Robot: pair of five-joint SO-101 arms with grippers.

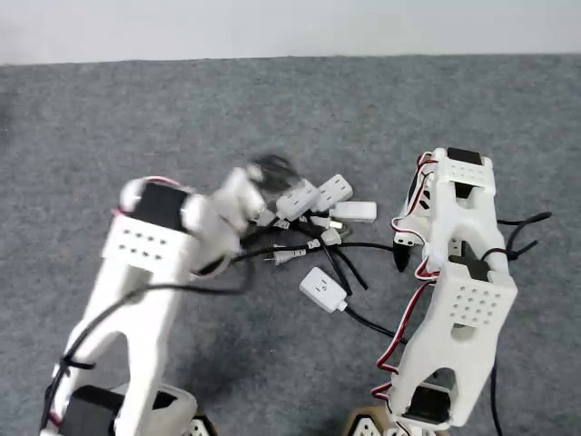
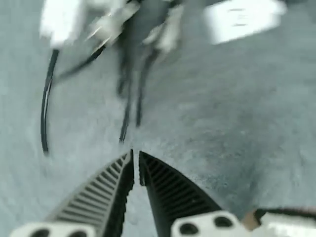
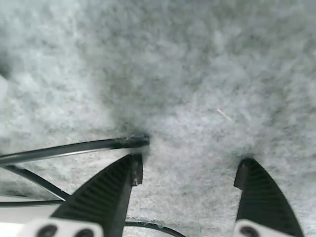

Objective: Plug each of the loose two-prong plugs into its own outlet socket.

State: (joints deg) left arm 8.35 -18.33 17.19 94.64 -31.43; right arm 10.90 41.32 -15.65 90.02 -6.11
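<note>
Lying on desk (image 1: 272, 100): tangle of black cables (image 1: 349, 272), white sockets and loose plugs, mid-frame in the high view.
Socket cluster (image 1: 333, 191): three white outlet sockets sat fanned at 12 o'clock of the tangle, close together.
Lone socket (image 1: 320, 289): lay face up at 5 o'clock of the tangle, apart from the cluster, on its own cable.
Loose plug (image 1: 283, 258): lay between the cluster and the lone socket, prongs toward 9 o'clock, in no socket.
Second plug (image 1: 327, 238): lay at 2 o'clock of the first; too small to tell more.
Left hand (image 2: 136, 154): narrow, only a slit between the fingers, gripped nothing; hung over grey felt with the tangle ahead.
Right hand (image 3: 190, 165): wide, empty, over bare felt; a cable end (image 3: 140, 141) lay just beside one fingertip (image 3: 133, 170).
Right arm (image 1: 458, 272): stood at 3 o'clock of the tangle.
</note>
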